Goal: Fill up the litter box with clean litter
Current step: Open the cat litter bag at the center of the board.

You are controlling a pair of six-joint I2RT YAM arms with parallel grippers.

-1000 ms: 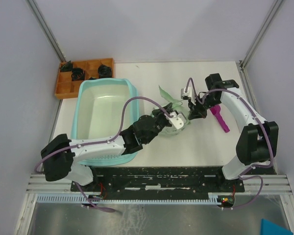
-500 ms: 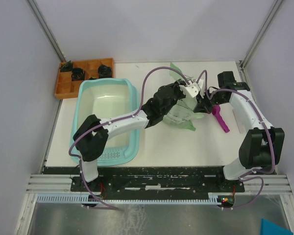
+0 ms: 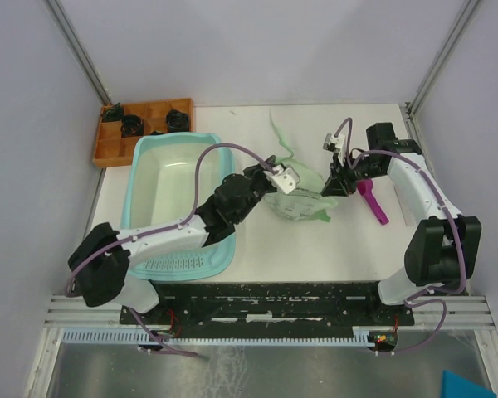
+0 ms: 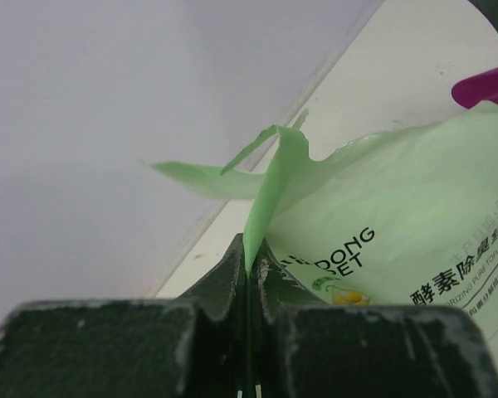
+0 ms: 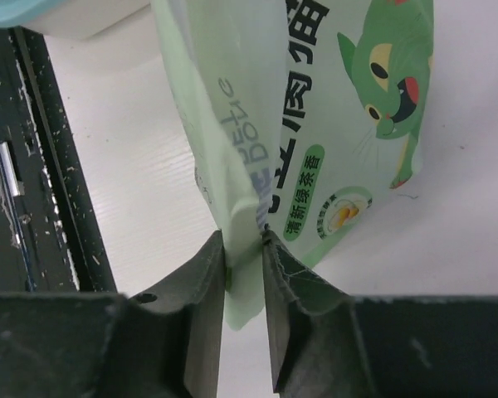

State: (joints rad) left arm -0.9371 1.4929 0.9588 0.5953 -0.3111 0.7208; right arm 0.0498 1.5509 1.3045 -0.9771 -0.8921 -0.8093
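Note:
The light-teal litter box [image 3: 176, 195] lies at the left of the table, and its floor looks bare. The clean litter is hidden. A pale green printed bag [image 3: 299, 197] lies to the right of the box. My left gripper [image 3: 276, 177] is shut on the bag's torn top edge [image 4: 270, 178], which is pinched flat between the fingertips [image 4: 251, 249]. My right gripper [image 3: 331, 186] is at the bag's right side. Its jaws [image 5: 243, 242] stand a little apart, with a top corner of the bag [image 5: 332, 99] lying between them.
A magenta scoop [image 3: 372, 200] lies just right of my right gripper. An orange compartment tray [image 3: 141, 129] with black parts sits at the back left. The box's rim [image 5: 33, 12] shows near the bag. Grey walls enclose the table on three sides.
My left arm lifted the bag up and back, then brought it down and left toward the litter box. The right gripper followed the bag, and its jaws have parted from shut.

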